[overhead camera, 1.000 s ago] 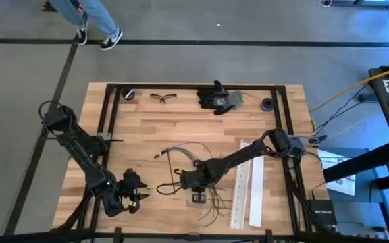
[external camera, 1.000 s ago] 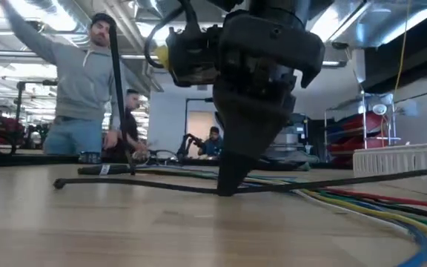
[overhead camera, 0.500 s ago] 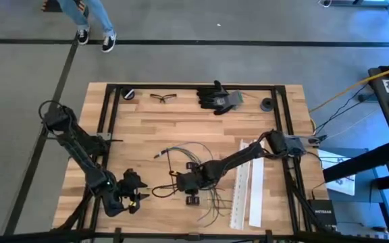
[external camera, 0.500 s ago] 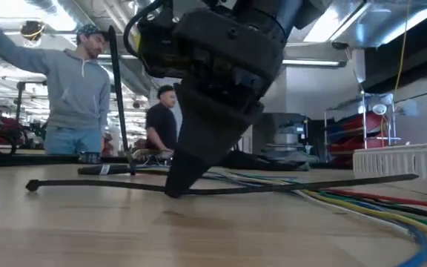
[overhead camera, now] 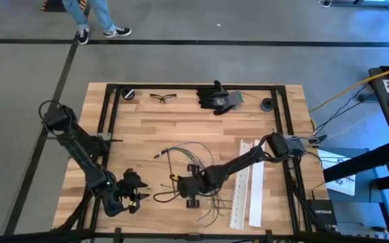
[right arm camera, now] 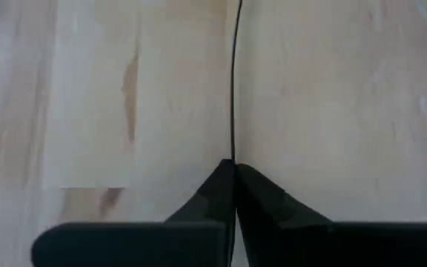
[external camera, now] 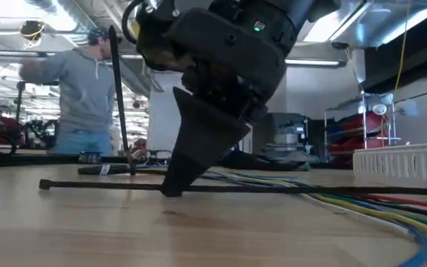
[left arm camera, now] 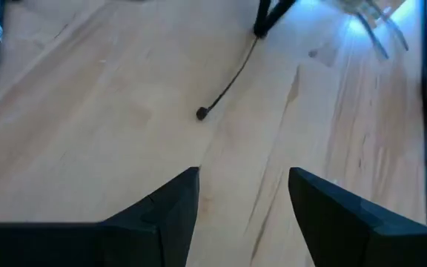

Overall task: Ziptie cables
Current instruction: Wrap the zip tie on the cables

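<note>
Wooden planks make up your tabletop (overhead camera: pixel 154 128), ringed by a black frame, with grey floor around it where a person (overhead camera: pixel 90 17) walks past the far edge. Your right arm reaches from the right side across to the middle front, and its end effector (overhead camera: pixel 181 187) points down at the wood with both fingers pressed together on a thin black ziptie (external camera: pixel 273 188). From the low view you see that ziptie lying flat across the planks, its small head (external camera: pixel 44 185) at one end, and the pinched tip touching down on it. Your right wrist view shows the strap (right arm camera: pixel 235 81) running straight out from between the closed fingers. Your left arm waits at the front left corner, its end effector (overhead camera: pixel 135 194) hovering with the fingers spread apart and nothing between them; its wrist view looks toward the ziptie head (left arm camera: pixel 202 113).

You find the cables (overhead camera: pixel 198 158) loose in the middle of the tabletop, fanning from behind the right end effector toward the front edge. One slotted white strip and one plain white strip lie just to their right. Along the far edge you have black gloves (overhead camera: pixel 218 98), safety glasses (overhead camera: pixel 161 98) and a small black disc (overhead camera: pixel 267 104).
</note>
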### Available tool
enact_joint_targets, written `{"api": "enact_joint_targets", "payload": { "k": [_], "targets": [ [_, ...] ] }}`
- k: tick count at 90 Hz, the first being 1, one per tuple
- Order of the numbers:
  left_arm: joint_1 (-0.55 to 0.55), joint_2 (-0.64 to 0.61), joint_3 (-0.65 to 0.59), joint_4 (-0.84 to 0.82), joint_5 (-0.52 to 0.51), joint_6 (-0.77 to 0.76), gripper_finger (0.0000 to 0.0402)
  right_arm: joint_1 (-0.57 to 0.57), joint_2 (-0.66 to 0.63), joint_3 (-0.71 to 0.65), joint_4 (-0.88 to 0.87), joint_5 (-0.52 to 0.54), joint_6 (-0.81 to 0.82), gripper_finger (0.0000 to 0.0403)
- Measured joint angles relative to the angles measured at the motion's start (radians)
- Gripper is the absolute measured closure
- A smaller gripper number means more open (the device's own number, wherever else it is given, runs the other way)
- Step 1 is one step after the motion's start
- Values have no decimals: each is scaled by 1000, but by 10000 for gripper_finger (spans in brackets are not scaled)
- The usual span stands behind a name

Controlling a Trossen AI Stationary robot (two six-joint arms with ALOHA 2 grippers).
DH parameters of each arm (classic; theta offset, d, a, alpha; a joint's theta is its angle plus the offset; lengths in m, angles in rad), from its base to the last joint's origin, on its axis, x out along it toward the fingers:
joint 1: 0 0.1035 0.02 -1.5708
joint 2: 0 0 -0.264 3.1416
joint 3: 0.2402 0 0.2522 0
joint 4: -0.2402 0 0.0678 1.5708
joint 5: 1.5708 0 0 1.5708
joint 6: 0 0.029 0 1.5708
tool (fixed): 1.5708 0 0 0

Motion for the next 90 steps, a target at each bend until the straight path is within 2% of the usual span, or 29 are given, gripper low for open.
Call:
{"api": "enact_joint_targets", "payload": {
  "k": [31,74,90],
  "targets": [
    [-71,-99,0,-16,-249,31,208,1,-107,0,78,60,-2,403],
    [-62,-260,1,3,-424,193,208,-65,-270,4,154,121,-37,403],
    [-4,-260,1,-1,-485,226,208,-88,-275,3,292,94,-57,403]
  ]
}}
